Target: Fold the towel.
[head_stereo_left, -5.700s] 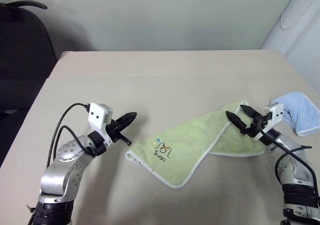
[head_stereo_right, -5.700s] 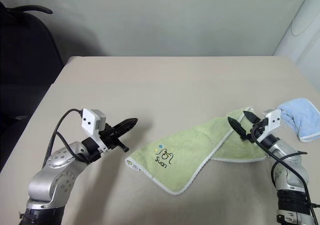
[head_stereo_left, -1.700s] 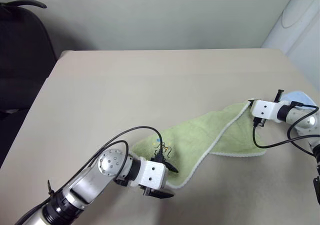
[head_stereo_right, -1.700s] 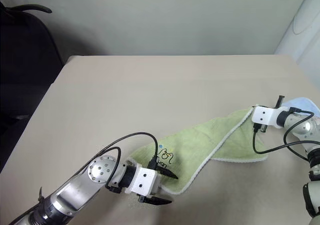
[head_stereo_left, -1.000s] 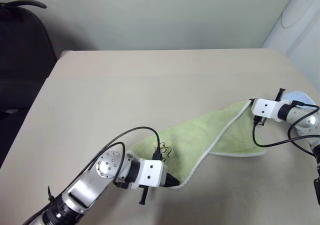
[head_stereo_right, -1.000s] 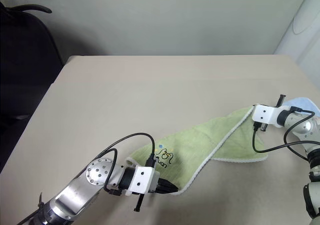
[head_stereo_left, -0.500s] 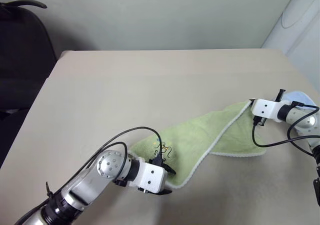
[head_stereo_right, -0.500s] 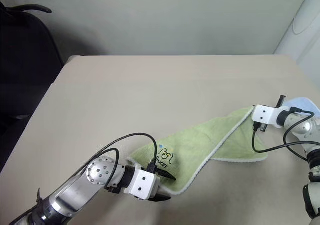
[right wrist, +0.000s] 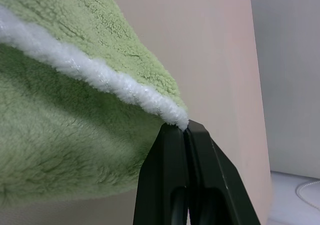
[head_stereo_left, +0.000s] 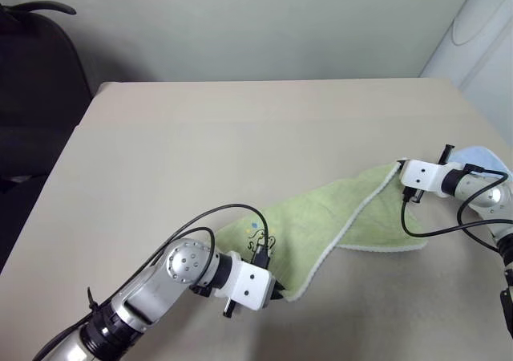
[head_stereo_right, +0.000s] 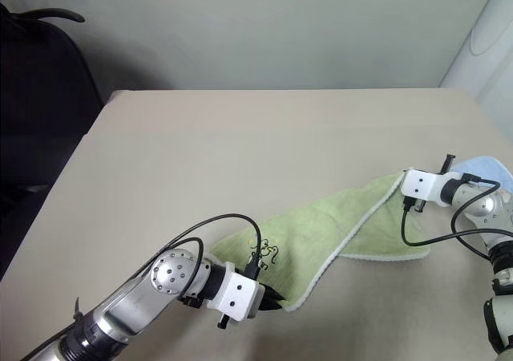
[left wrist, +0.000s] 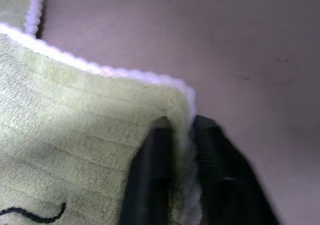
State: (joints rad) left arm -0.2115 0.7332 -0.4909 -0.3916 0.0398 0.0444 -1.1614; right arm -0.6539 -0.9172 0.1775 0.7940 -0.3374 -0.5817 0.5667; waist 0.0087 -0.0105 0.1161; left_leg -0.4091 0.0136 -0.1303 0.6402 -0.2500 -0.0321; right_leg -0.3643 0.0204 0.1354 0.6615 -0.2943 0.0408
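Note:
The light green towel (head_stereo_left: 321, 221) with white edging lies crumpled in a diagonal strip on the beige table (head_stereo_left: 240, 136), its dark logo (head_stereo_left: 260, 239) near the front end. My left gripper (head_stereo_left: 278, 294) is at the towel's nearest corner. In the left wrist view its black fingers (left wrist: 155, 180) are shut on the white edge of the towel (left wrist: 75, 125). My right gripper (head_stereo_left: 399, 168) is at the towel's far right corner. The right wrist view shows it (right wrist: 185, 129) shut on the white hem of the towel (right wrist: 60, 110), with that corner raised slightly.
A light blue cloth (head_stereo_left: 485, 154) lies behind my right arm at the table's right edge. A dark chair (head_stereo_left: 32, 96) stands off the table's left side. A flat white panel stands beyond the far right corner.
Half a second ago my left gripper stood open around the towel's near corner; it has rolled a little and now is shut on that corner. The right gripper has kept still on its corner.

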